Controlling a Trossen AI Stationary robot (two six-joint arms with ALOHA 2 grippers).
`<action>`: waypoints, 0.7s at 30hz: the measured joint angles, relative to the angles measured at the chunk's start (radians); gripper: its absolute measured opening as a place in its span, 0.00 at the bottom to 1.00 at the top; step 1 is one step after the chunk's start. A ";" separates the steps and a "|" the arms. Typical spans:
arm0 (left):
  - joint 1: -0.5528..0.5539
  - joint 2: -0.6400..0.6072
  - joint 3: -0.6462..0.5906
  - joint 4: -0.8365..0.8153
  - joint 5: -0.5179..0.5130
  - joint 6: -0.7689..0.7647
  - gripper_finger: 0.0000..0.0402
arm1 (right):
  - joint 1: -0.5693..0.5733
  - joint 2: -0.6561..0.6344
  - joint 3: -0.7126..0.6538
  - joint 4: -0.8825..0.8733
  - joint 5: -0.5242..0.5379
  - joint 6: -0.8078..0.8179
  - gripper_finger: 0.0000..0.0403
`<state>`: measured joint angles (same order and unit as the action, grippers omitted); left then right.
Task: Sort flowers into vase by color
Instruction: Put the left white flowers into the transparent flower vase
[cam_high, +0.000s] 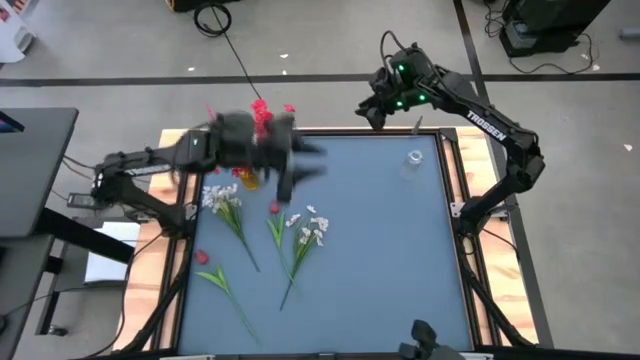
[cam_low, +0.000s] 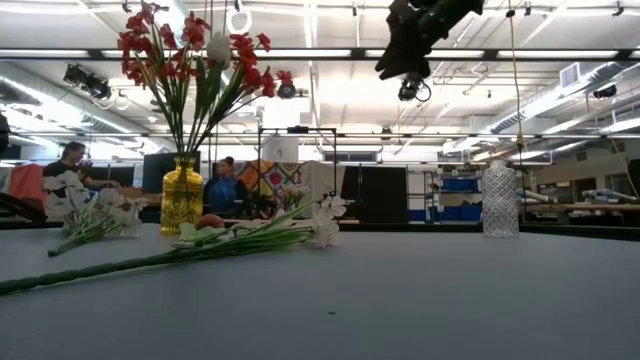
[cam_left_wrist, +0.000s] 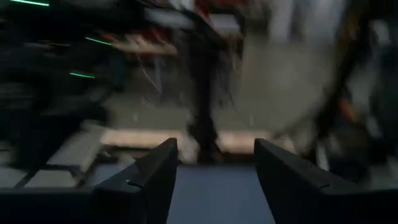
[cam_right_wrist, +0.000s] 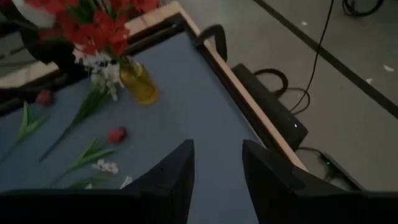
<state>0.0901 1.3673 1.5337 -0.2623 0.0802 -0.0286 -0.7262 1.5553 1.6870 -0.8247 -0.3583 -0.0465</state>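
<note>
A yellow vase (cam_high: 249, 178) (cam_low: 182, 196) stands at the table's far left and holds a bunch of red flowers (cam_low: 190, 60) (cam_right_wrist: 93, 22). A clear vase (cam_high: 414, 158) (cam_low: 500, 200) stands at the far right. Loose flowers lie flat on the blue table: a white one (cam_high: 222, 200), a red one (cam_high: 273, 207), another white one (cam_high: 310, 232) and a pink-red one (cam_high: 203, 257). My left gripper (cam_high: 305, 165) (cam_left_wrist: 214, 149) hovers open beside the yellow vase, blurred. My right gripper (cam_high: 372, 115) (cam_low: 415, 45) (cam_right_wrist: 217, 149) hangs open high over the far edge.
The table has a wooden rim (cam_high: 460, 180) on its sides. Dark equipment and cables (cam_right_wrist: 273, 115) lie on the floor past the far edge. People sit in the room behind the table (cam_low: 215, 190). Open blue surface lies at the table's middle and right (cam_high: 390, 260).
</note>
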 joint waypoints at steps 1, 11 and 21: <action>-0.060 0.019 0.044 -0.077 -0.043 0.034 0.53 | 0.000 -0.002 0.000 -0.010 0.002 -0.001 0.36; -0.391 0.098 0.180 -0.623 -0.441 -0.380 0.50 | 0.000 -0.006 0.000 -0.062 0.009 0.009 0.36; -0.546 0.059 -0.056 -0.912 -0.462 -0.914 0.50 | 0.005 -0.006 0.000 -0.109 0.026 0.172 0.36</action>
<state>-0.4561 1.4263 1.4776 -1.1742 -0.3814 -0.9422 -0.7211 1.5497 1.6867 -0.9340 -0.3327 0.1258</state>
